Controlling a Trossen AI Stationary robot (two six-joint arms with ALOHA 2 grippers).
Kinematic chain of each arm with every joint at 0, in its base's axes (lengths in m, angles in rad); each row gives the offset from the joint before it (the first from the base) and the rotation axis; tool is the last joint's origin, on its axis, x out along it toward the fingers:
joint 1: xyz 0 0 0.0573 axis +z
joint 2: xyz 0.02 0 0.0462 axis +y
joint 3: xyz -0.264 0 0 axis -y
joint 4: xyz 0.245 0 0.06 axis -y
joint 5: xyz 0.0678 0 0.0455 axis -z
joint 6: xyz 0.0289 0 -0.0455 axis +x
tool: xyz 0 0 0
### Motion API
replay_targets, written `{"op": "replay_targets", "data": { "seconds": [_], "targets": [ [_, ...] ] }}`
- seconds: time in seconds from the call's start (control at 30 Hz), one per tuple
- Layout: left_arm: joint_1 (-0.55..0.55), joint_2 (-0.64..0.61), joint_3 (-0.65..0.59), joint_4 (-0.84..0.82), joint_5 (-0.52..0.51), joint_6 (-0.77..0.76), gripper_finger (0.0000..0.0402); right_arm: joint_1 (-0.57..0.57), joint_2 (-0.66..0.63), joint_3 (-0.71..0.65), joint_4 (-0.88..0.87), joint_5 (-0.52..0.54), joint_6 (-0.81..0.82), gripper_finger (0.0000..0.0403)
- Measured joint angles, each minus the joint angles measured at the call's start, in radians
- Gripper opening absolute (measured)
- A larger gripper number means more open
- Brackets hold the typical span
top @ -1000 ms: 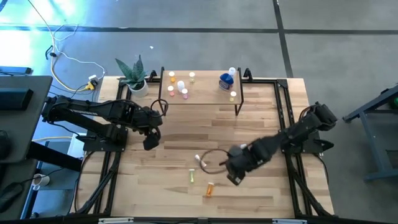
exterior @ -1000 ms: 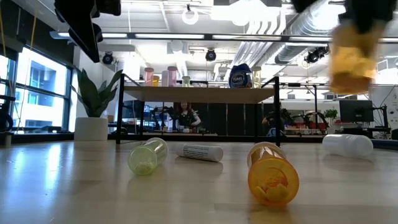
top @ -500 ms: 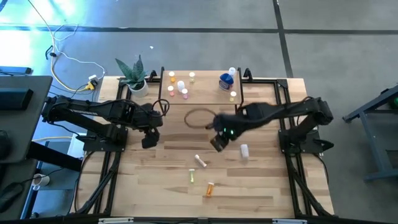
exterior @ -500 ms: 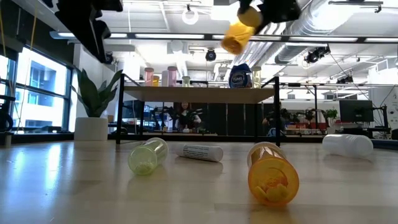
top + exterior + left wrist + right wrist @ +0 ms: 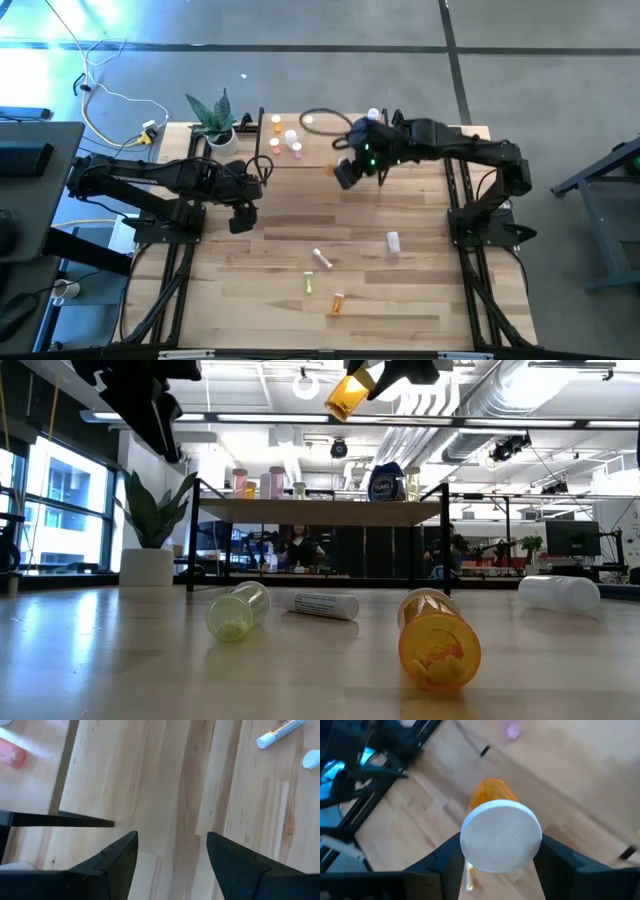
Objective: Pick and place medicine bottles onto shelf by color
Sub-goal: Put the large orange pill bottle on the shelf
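My right gripper is shut on an orange medicine bottle with a white cap. It holds the bottle in the air just in front of the shelf. On the shelf stand several small bottles and a blue one. Lying on the table are a white bottle, a white tube, a yellow-green bottle and another orange bottle. My left gripper hangs open over the table's left half, with bare wood between its fingers. My right gripper pinches the orange bottle between its two fingers at the cap end, one finger on each side. The fingers slant downward from the table's right. The bottle is lifted clear and tilted, its orange bottom end pointing down and away from the gripper.
A potted plant stands at the far left corner beside the shelf. The shelf's black legs reach down to the table. Bare wood lies between my left gripper and the lying bottles.
My right gripper has carried the orange bottle up from the table's near right part and toward the far edge, and is now in front of the shelf. The bottle stays in its hold, clear of the table. The lying bottles have not moved.
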Motion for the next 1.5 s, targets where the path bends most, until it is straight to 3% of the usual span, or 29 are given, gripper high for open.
{"op": "replay_targets", "data": {
  "seconds": [0.23,0.73,1.23,1.5],
  "targets": [
    [0.018,0.0,0.0,0.0,0.002,-0.017,0.0227,-0.121,0.0,0.043,-0.013,-0.006,-0.153,0.0186],
    [0.021,0.0,0.0,0.009,0.0,-0.122,0.0227,-0.302,-0.001,0.086,-0.068,-0.13,-0.507,0.0186],
    [0.021,0.0,0.0,0.087,-0.01,-0.204,0.0227,-0.312,0.113,0.086,-0.25,-0.148,-0.643,0.0186],
    [0.021,0.0,0.0,0.086,-0.01,-0.23,0.0227,-0.299,0.154,0.085,-0.26,-0.117,-0.708,0.0186]
  ]
}}
